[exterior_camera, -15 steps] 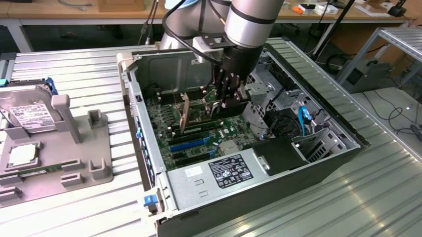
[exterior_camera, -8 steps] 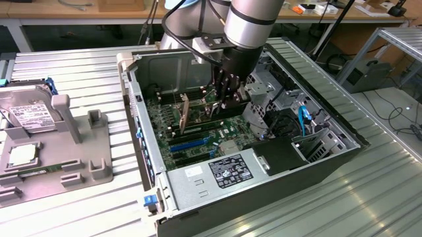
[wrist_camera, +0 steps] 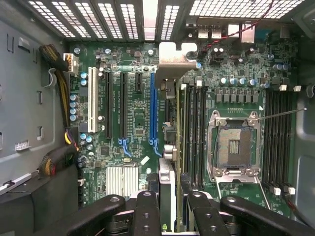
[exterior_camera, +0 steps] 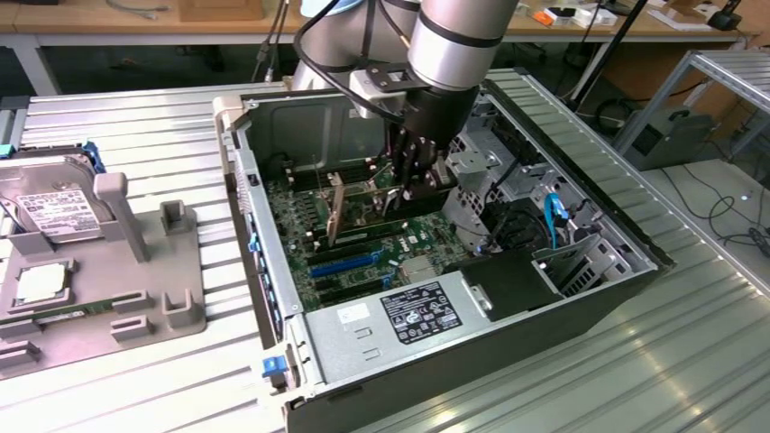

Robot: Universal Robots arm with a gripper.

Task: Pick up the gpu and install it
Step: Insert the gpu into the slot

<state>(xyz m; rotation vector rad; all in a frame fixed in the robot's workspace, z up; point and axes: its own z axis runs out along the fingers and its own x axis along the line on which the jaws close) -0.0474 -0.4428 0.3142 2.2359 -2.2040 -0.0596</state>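
My claw pinching card edge-on, bracket end at 12 o'clock by case rear. Card's long axis parallel to blue slot, which sits just toward 9 o'clock.

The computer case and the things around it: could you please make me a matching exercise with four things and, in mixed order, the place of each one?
Things:
1. gpu
2. hard drive
3. blue cable
4. CPU socket

Places:
A. on the grey fixture, outside the case
B. on the motherboard, between rows of memory slots
C. held in the gripper, over the motherboard
D. inside the case, toward the exterior view's right

Pairs: 1-C, 2-A, 3-D, 4-B
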